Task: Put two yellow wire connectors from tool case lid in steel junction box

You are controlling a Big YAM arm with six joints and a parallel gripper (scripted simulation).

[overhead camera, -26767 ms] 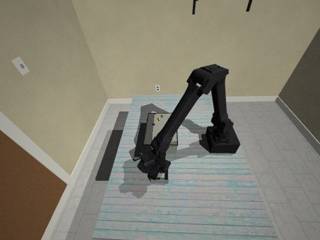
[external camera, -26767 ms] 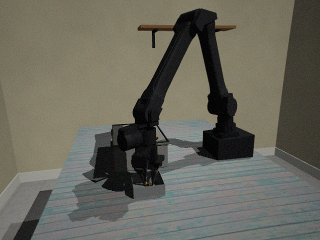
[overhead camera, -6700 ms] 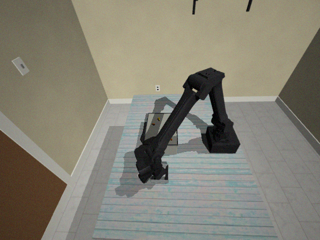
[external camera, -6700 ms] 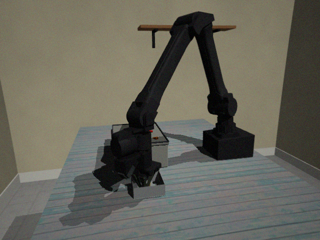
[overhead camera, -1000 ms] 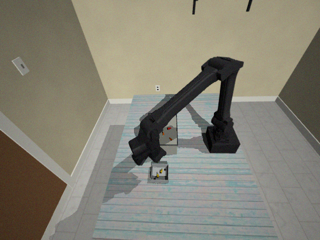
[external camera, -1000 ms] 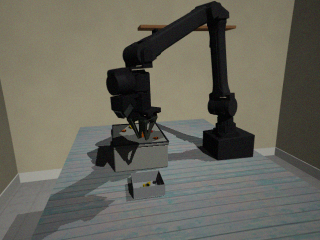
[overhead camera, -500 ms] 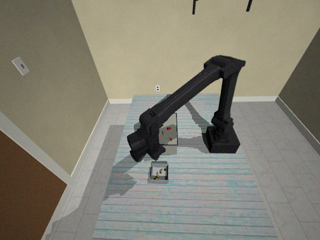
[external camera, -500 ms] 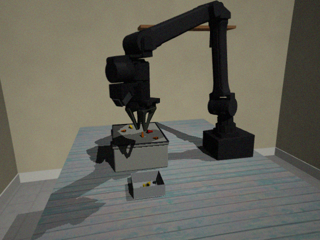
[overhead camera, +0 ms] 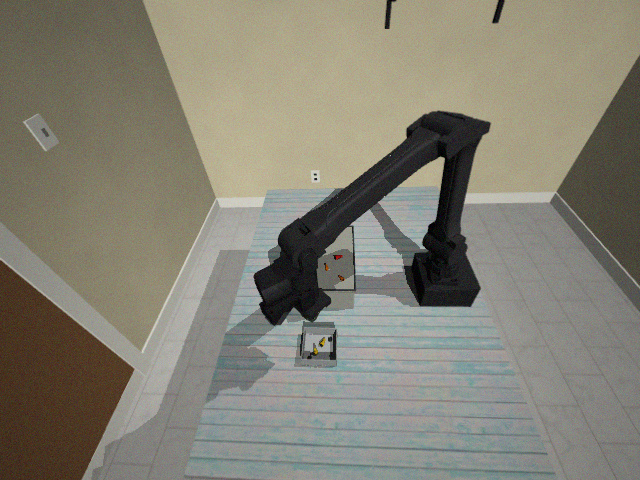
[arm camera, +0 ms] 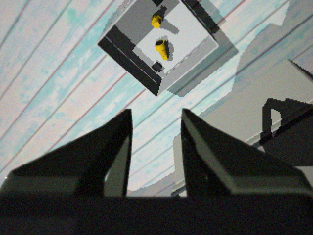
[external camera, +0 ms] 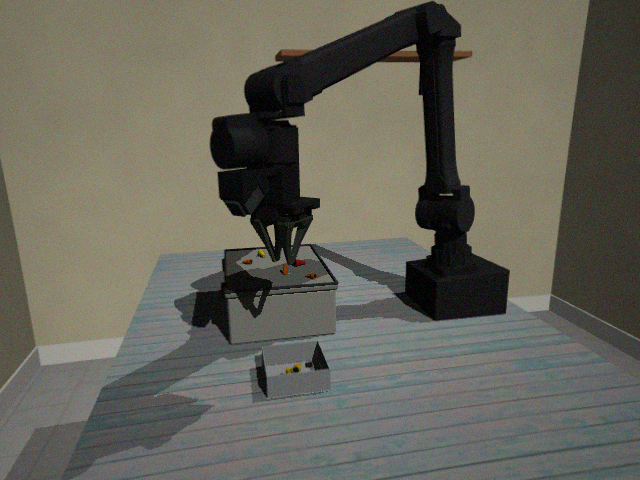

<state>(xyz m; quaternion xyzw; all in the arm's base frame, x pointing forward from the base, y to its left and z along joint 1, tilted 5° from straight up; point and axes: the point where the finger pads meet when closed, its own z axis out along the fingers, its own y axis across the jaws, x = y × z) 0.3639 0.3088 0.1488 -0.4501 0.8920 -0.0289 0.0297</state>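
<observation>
Above the tool case (external camera: 279, 315), the pincer (external camera: 281, 255) hangs downward, partly open, empty.

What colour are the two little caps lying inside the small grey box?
Yellow. The wire connectors in the steel junction box show best in the wrist view.

Matte black arm (external camera: 439, 129) on boxy base (external camera: 491, 304), tapered two-fingered tool (external camera: 283, 253).

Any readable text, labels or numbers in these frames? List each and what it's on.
None readable in any view.
Tool case: plain grey, no label.
Junction box: plain grey, no marking.
Arm and hand: plain black, no brand.
Wall plates: no lettering visible.
</observation>
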